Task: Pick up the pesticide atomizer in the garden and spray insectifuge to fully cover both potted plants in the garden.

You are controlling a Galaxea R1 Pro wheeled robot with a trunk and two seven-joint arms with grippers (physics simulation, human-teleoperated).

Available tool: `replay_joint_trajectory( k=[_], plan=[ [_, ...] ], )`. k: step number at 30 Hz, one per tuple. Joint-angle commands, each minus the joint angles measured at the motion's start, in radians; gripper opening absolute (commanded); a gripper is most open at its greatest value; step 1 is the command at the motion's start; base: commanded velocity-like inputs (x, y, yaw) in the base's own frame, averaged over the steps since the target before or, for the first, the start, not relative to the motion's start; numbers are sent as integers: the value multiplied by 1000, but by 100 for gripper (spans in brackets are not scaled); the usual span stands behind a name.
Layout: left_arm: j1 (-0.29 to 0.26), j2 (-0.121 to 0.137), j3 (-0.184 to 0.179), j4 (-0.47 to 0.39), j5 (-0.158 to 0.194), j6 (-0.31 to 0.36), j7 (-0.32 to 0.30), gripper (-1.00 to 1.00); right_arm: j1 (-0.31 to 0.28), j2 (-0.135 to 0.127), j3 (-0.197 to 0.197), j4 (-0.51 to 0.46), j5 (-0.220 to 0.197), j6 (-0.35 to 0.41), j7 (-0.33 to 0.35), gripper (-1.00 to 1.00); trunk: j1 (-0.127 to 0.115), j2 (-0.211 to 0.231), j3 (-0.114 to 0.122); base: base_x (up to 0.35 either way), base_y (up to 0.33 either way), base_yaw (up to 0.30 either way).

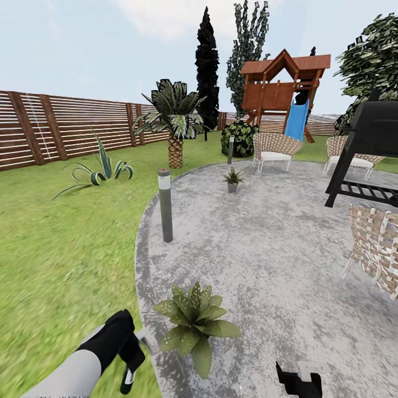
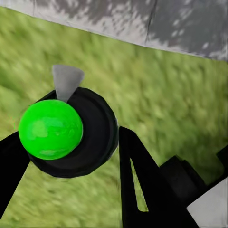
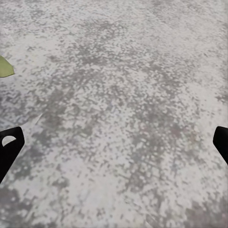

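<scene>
Pesticide atomizer (image 2: 64,130) sits clamped between the left gripper (image 1: 130,362) fingers, just beside the near potted plant (image 1: 194,320). Right gripper (image 3: 114,142) hangs wide open. Risk: misdirected spray leaves patchy leaf coverage, and the far potted plant (image 1: 232,179) is well apart.

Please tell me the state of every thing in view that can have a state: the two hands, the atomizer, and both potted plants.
left hand: shut on the pesticide atomizer, over the grass beside the patio edge.
pesticide atomizer: held between the left fingers, off the ground.
right hand: open, holding nothing, above the paved patio.
near potted plant: upright on the patio edge, untouched.
far potted plant: upright in its grey pot, further back on the patio.
</scene>
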State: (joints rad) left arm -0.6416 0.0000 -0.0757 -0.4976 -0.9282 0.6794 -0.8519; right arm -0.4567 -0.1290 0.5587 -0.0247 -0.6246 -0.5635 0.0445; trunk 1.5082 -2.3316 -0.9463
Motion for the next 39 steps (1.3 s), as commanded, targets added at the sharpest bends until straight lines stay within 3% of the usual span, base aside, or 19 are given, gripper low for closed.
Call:
replay_joint_trajectory(
  k=[1,3,5,7,15,19,28,39],
  plan=[
    [-8,1,-2,-2,-12,2,-40,-100,0,0,6,0,-10,-3,5,100,0,0,-1,0,0,0],
    [-26,0,-11,-2,-28,2,-101,-100,0,0,6,0,-10,-3,5,100,0,0,-1,0,0,0],
    [-29,6,-31,-1,-60,3,-125,-100,0,-1,6,0,-12,-3,5,100,0,0,-1,0,0,0],
    [-24,9,-40,0,-70,1,-134,-100,0,0,6,0,-12,-3,5,100,0,0,-1,0,0,0],
    [-28,28,-28,2,-67,15,-137,-100,0,0,6,0,-12,-3,5,100,0,0,-1,0,0,0],
    [-50,26,-29,1,-72,22,-135,-100,0,0,6,0,-12,-2,5,100,0,0,-1,0,0,0],
    [-41,31,-27,2,-74,18,-128,-100,0,0,6,0,-12,-1,5,100,0,0,-1,0,-7,128],
    [-41,26,-28,1,-73,20,-128,-100,0,0,6,0,-12,-2,5,100,0,0,-1,-1,-218,36]
  ],
)
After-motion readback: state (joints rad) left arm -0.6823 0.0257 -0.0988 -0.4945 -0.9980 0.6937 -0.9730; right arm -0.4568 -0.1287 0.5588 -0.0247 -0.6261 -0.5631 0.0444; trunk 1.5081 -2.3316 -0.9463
